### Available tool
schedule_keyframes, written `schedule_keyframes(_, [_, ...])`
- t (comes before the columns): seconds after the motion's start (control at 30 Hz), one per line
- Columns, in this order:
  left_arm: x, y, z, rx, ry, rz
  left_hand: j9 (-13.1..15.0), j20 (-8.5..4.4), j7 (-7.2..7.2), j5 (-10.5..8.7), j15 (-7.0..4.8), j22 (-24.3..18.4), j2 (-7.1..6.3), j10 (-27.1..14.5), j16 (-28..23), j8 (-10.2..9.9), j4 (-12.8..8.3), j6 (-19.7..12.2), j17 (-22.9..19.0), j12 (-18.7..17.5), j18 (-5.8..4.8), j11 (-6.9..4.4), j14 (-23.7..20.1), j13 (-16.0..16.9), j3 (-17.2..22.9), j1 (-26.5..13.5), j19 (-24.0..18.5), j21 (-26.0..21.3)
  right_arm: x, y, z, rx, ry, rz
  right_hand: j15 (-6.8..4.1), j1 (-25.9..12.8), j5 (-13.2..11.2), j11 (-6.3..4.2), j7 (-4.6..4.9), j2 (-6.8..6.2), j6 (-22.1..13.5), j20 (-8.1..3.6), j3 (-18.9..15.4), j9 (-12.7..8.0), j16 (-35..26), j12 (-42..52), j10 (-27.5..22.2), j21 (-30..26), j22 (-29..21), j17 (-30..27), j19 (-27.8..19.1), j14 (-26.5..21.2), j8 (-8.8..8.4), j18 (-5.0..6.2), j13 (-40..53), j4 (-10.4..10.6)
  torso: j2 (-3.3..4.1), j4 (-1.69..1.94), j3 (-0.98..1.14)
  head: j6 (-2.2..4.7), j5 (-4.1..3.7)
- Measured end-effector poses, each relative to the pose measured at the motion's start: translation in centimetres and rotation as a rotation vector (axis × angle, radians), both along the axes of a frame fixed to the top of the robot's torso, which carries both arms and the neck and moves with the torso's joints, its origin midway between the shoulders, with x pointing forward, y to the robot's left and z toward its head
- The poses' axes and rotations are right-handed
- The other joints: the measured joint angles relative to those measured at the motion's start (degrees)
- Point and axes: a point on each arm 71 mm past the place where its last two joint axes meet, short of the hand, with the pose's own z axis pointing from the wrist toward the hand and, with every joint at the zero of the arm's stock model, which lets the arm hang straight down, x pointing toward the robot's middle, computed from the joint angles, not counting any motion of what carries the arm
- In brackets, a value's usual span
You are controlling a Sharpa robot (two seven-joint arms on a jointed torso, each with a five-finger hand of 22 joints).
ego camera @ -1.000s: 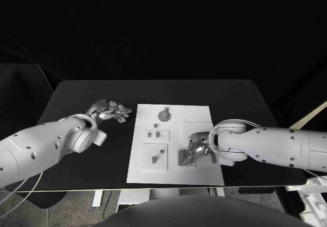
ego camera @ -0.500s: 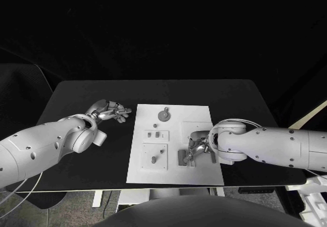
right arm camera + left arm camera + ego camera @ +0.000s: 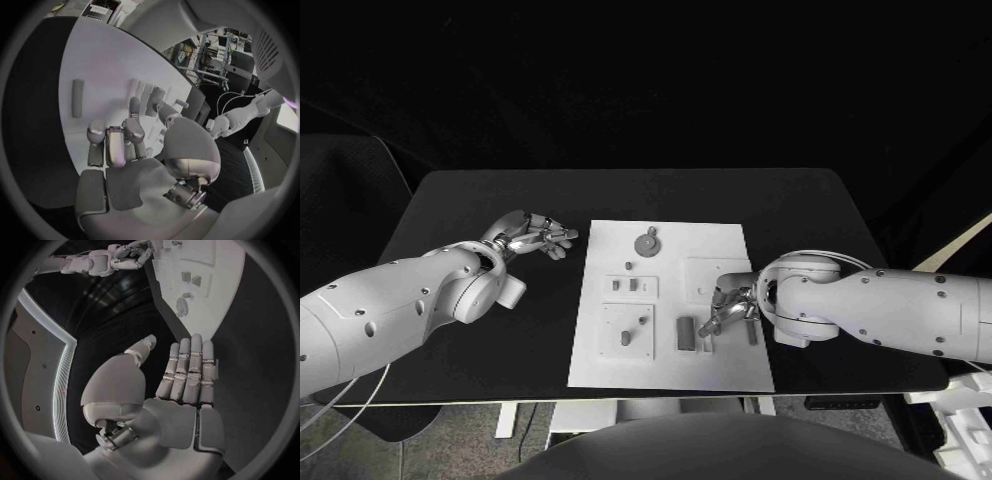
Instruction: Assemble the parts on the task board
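Seemingly, the right hand (image 3: 733, 311) is hovering empty near a small grey rigid rectangular part (image 3: 115, 145) lying near the white flat task board's (image 3: 718, 370) right edge, likely light and slippery, best gripped by its long sides, while the left hand (image 3: 531, 236) is hanging released

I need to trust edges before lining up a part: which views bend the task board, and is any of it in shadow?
Head view: task board has straight edges and is evenly lit; the right hand covers part of it. Both wrist views: fisheye bends the board's edges, and the table looks near black around it. Right wrist view: fingers shade the board beneath.
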Motion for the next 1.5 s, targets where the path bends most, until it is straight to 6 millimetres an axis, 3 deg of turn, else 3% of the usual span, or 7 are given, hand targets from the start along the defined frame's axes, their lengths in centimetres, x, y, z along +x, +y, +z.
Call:
schedule_keyframes(0.2, [0.0,0.0,0.0,0.000,0.000,0.000,0.00,0.00,0.00,0.00,0.00,0.00,0.00,0.00,0.00,0.00,0.00,0.00,0.00,0.00,0.00,0.00,0.00,0.00,0.00,0.00,0.00,0.00,1.7,-3.3,1.8,-0.021,-0.045,-0.088,-0.32,-1.41,0.00,-0.11,0.01,-0.46,0.06,0.10,-0.67,0.00,0.00,0.00,0.30,0.00,0.07,0.54,0.10,0.31,0.00,0.06,0.00,0.67,-0.01,-0.04,0.00,0.00,-0.14])
schedule_keyframes(0.37, [0.0,-0.1,0.0,0.000,0.000,-0.001,0.00,0.00,0.00,0.00,0.00,0.00,0.00,0.00,0.00,0.00,0.00,0.00,0.00,0.00,0.00,0.00,0.00,0.00,0.00,0.00,0.00,0.00,1.8,-6.2,2.2,-0.045,-0.033,-0.164,-0.31,-3.06,0.00,0.12,0.92,0.04,-0.83,0.17,-0.98,-0.01,0.00,-0.23,0.07,0.00,0.02,-1.56,0.03,-0.98,-0.50,0.09,-0.21,1.47,-0.01,-0.05,0.04,0.00,-0.42])
schedule_keyframes(0.67, [0.0,-0.2,0.0,0.000,0.000,-0.002,0.00,0.00,0.00,0.00,0.00,0.00,0.00,0.00,0.00,0.00,0.00,0.00,0.00,0.00,0.00,0.00,0.00,0.00,0.00,0.00,0.00,0.00,1.3,-8.1,1.9,-0.118,0.026,-0.171,-0.10,-3.48,0.00,0.31,1.10,0.47,-1.02,0.31,-0.92,-0.01,0.00,-0.67,-0.13,0.00,-0.13,-2.43,-0.57,-2.43,-0.83,0.13,-0.30,1.72,0.00,-0.12,0.07,0.00,-0.51])
schedule_keyframes(1.07, [0.0,-0.2,0.0,0.000,0.001,-0.002,0.00,0.00,0.00,0.00,0.00,0.00,0.00,0.00,0.00,0.00,0.00,0.00,0.00,0.00,0.00,0.00,0.00,0.00,0.00,0.00,0.00,0.00,1.3,-8.6,1.2,-0.197,0.045,-0.136,-0.09,-4.03,0.00,0.52,1.09,0.42,-1.01,0.32,-0.99,-0.02,0.00,-0.67,-0.33,0.00,-0.12,-1.62,-0.56,-2.43,-0.83,0.14,-0.31,2.09,0.05,0.00,0.03,0.00,-1.03])
schedule_keyframes(1.5, [0.0,-0.1,0.0,0.000,0.002,-0.001,0.00,0.00,0.00,0.00,0.00,0.00,0.00,0.00,0.00,0.00,0.00,0.00,0.00,0.00,0.00,0.00,0.00,0.03,0.00,0.00,0.00,0.00,0.4,-6.8,-0.8,-0.200,0.077,-0.094,-0.08,-4.03,0.00,0.52,1.08,0.41,-0.99,0.32,-0.99,-0.03,0.00,-0.67,-0.32,0.00,-0.12,-1.09,-0.56,-2.00,-0.83,0.14,-0.30,2.10,0.05,0.02,0.00,0.00,-0.87])
